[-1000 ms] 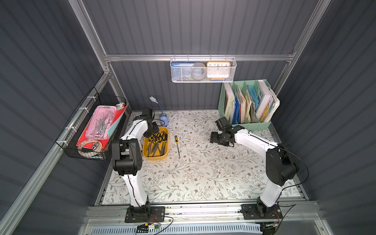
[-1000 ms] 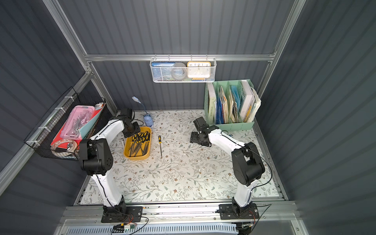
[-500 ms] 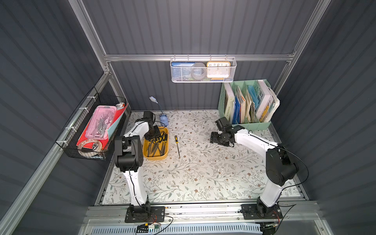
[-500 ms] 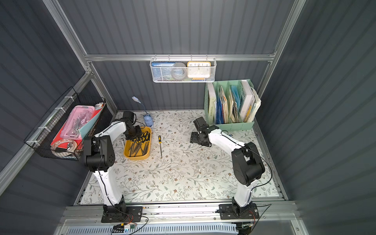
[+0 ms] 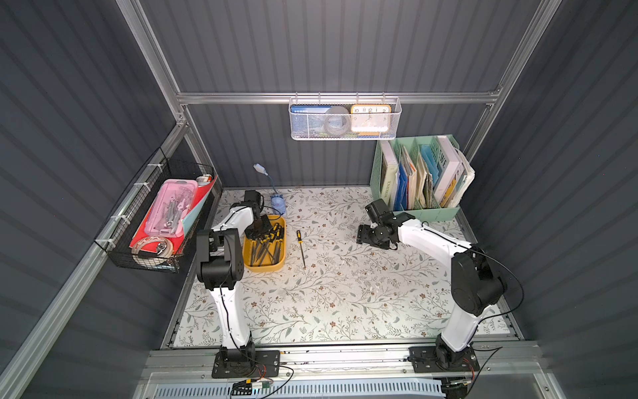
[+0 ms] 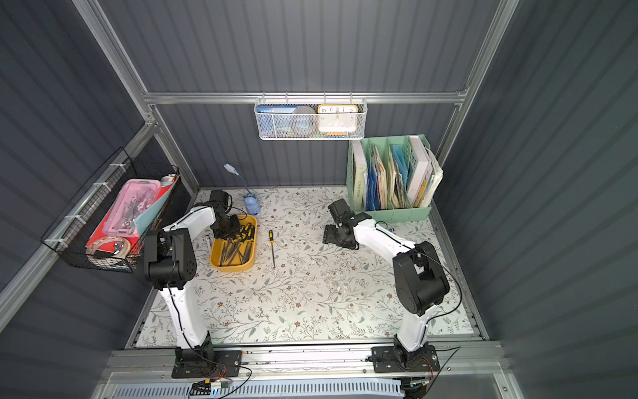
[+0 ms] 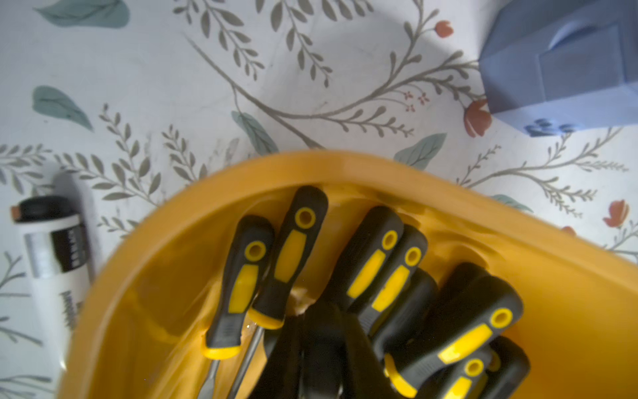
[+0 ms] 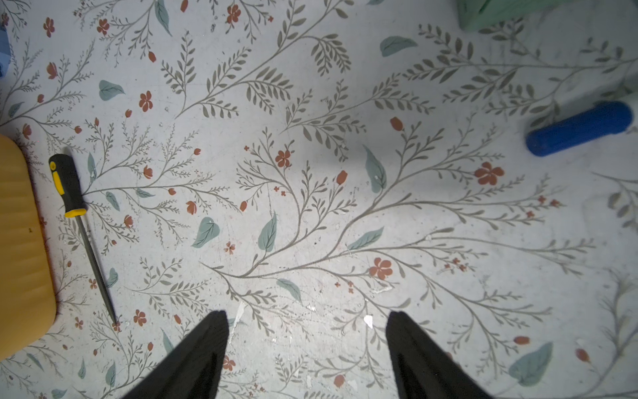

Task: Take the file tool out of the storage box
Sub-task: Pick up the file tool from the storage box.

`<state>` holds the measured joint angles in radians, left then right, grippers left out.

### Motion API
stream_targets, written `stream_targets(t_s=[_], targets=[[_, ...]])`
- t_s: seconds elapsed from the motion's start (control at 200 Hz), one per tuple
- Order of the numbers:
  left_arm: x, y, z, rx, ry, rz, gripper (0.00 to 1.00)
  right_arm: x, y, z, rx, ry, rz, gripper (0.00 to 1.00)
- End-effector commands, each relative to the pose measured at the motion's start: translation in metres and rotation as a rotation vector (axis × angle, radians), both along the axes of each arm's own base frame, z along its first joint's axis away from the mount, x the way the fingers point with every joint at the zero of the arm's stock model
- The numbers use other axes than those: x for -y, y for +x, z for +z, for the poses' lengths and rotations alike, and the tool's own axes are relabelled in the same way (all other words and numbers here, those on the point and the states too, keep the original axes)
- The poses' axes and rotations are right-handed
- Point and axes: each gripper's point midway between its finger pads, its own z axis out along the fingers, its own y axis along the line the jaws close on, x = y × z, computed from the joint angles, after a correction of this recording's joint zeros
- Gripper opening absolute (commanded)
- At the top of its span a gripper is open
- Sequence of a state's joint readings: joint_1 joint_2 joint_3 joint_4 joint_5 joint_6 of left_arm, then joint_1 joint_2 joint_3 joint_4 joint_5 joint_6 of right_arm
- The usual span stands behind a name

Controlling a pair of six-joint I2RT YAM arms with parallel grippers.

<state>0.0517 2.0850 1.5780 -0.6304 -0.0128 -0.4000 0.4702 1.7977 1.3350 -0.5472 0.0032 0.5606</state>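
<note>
The worktop (image 5: 345,297) is covered in a pale sheet with a leafy, red-flower print that's a bit scuffed around the middle. Toward the back left sits a yellow storage box (image 5: 264,268). A loose file (image 5: 301,248) lies just beside its right side, black-and-yellow handle pointing at the back wall, not touching the box. Right behind the box is a small blue lamp base (image 5: 278,205). On the box's other side a white tube with a black cap (image 7: 55,262) lies flat. The back right corner has a green file organiser (image 5: 431,213), with a blue cylinder (image 8: 580,127) lying on its side near it.
</note>
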Motion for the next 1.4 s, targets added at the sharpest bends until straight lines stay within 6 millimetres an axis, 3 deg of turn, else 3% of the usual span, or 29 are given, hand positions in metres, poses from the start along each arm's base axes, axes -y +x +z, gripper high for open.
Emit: stream_targets(t_s=[0.0, 0.27, 0.385, 0.52, 0.69, 0.835, 0.936, 1.221, 1.396], targets=[[-0.006, 0.003, 0.016, 0.007, 0.029, 0.001, 0.16, 0.005, -0.002, -0.003, -0.011, -0.021, -0.002, 0.78], [-0.014, 0.008, 0.045, 0.034, 0.077, 0.013, 0.00, 0.003, -0.001, -0.003, -0.011, -0.012, -0.003, 0.78], [0.001, 0.012, 0.069, 0.065, 0.032, -0.034, 0.00, 0.005, -0.002, -0.004, -0.011, -0.015, -0.013, 0.78], [0.035, 0.024, 0.112, 0.145, 0.008, -0.101, 0.00, 0.005, -0.001, -0.004, -0.008, -0.011, -0.020, 0.77], [0.120, 0.035, 0.136, 0.236, -0.189, -0.276, 0.00, 0.005, 0.001, -0.004, -0.002, -0.010, -0.030, 0.78], [0.175, 0.036, 0.113, 0.216, -0.288, -0.322, 0.00, 0.006, 0.000, -0.003, -0.001, -0.013, -0.031, 0.78], [0.193, 0.039, 0.100, 0.218, -0.280, -0.321, 0.00, 0.007, -0.001, -0.003, 0.001, -0.017, -0.035, 0.77], [0.210, 0.032, 0.045, 0.160, -0.287, -0.329, 0.00, 0.010, -0.004, -0.005, -0.007, -0.027, -0.032, 0.78], [0.208, 0.021, 0.016, 0.115, -0.268, -0.314, 0.00, 0.010, -0.005, -0.006, -0.009, -0.031, -0.030, 0.78]])
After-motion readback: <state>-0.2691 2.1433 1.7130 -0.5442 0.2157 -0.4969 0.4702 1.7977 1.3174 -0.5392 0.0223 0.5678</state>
